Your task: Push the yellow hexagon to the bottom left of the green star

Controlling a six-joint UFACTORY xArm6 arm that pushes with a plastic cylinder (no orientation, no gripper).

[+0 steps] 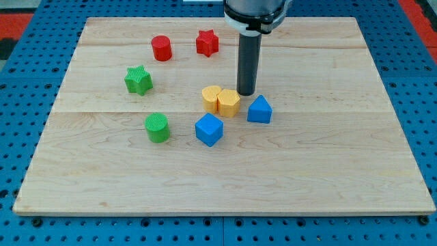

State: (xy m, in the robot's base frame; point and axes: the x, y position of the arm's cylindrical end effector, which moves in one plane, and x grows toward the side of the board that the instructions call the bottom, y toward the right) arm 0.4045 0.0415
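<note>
The yellow hexagon [212, 98] lies near the board's middle, touching a yellow heart-like block [229, 103] on its left. The green star [138, 80] sits to the view's left, up and left of the hexagon. My tip [246, 92] is just right of the yellow pair, close above the yellow hexagon's right edge and up-left of the blue triangular block [259, 109].
A green cylinder [158, 128] sits below the star. A blue cube [209, 130] lies below the yellow blocks. A red cylinder [162, 48] and a red star [207, 42] sit near the view's top. The wooden board [328, 171] rests on a blue pegboard.
</note>
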